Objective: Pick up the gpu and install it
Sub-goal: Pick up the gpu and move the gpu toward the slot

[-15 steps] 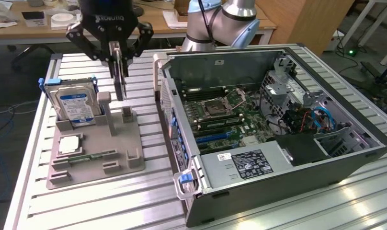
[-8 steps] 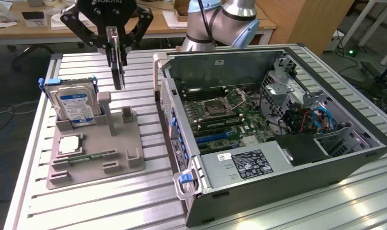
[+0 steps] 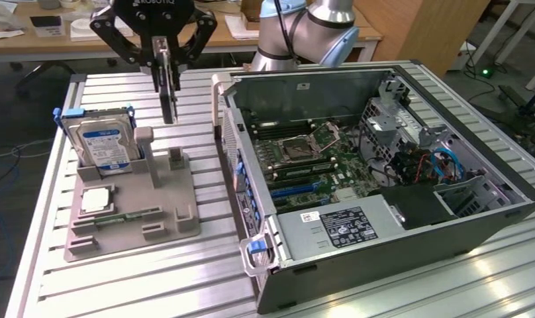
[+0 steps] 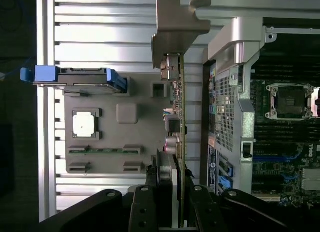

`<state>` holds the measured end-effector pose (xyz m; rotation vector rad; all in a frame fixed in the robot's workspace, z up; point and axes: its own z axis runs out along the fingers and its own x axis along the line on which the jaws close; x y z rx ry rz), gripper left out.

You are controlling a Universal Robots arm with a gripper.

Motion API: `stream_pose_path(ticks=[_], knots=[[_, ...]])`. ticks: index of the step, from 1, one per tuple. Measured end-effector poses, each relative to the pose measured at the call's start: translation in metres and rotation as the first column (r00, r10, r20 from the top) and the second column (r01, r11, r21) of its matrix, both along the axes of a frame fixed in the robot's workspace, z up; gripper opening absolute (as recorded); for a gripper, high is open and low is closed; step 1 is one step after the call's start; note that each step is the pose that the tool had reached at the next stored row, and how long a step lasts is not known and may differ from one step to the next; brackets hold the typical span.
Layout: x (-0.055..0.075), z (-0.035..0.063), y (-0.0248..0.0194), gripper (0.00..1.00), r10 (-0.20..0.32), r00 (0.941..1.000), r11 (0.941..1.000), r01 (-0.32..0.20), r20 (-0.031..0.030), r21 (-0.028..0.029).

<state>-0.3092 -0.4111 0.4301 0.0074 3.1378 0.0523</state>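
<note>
**Item 1: graphics card.** The gpu (image 3: 169, 99) (image 4: 182, 122) is a thin, flat, dark card with a silver metal bracket at one end. It hangs edge-on in the air, long axis level and bracket end away from the gripper. In the wrist view it sits over the side of the fixture tray nearest the computer case, outside the case. Its board components and the black fan housing show along one face.

**Item 2: end effector.** The black two-finger gripper (image 3: 166, 66) (image 4: 172, 202) has its jaws partly closed and clamped on the card's upper edge, one finger on each face.

**Item 3: fixture.** A grey moulded fixture tray (image 3: 135, 225) (image 4: 127, 113) lies flat below the card. It carries:
- a silver hard drive with a blue label (image 3: 104, 149), upright in a slot at the far end, in a blue-tabbed carrier
- a square silver processor chip (image 3: 97, 199) (image 4: 83, 124), flat in a recess
- a slim green memory stick (image 3: 130, 215) (image 4: 97, 151), on edge in a groove beside the chip

**Item 4: chassis.** An open black and silver computer case (image 3: 479, 218) (image 4: 240, 52) lies on its side at the exterior view's right of the tray. Its green motherboard (image 3: 338, 162) is exposed, with an open processor socket (image 3: 314, 140) (image 4: 292, 101). A silver power supply with a dark label (image 3: 343, 225) sits at the near end.

**Item 5: support.** A slatted aluminium table (image 3: 117, 285) (image 4: 110, 37) bears the tray and case.

**Item 6: manipulator.** The grey and blue robot arm (image 3: 316, 30) stands behind the case.
</note>
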Motion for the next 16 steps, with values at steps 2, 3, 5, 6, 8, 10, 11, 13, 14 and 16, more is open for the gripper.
stream_pose_path(ticks=[2, 3, 5, 6, 8, 10, 11, 13, 14, 16], knots=[[0.005, 0.0000, 0.0000, 0.28, 0.000, 1.0000, 1.0000, 0.000, 0.0000, 0.0000], [0.008, 0.0000, 0.0000, 0.28, 0.000, 1.0000, 1.0000, 0.000, -0.0001, 0.0000], [0.014, 0.0001, 0.0000, 0.28, 0.000, 1.0000, 1.0000, 0.000, -0.0001, -0.0001], [0.017, 0.0000, 0.0000, 0.28, 0.000, 1.0000, 1.0000, 0.000, 0.0001, 0.0000], [0.023, 0.0000, 0.0000, 0.28, 0.000, 1.0000, 1.0000, 0.000, 0.0000, 0.0000], [0.029, 0.0000, 0.0000, 0.28, 0.000, 1.0000, 1.0000, 0.000, -0.0001, -0.0001], [0.031, 0.0000, 0.0000, 0.28, 0.000, 1.0000, 1.0000, 0.000, -0.0001, -0.0001], [0.036, 0.0000, 0.0000, 0.28, 0.000, 1.0000, 1.0000, 0.000, 0.0000, 0.0000], [0.039, 0.0000, 0.0000, 0.28, 0.000, 1.0000, 1.0000, 0.000, 0.0000, 0.0000], [0.044, 0.0000, 0.0000, 0.28, 0.000, 1.0000, 1.0000, 0.000, 0.0000, 0.0000]])
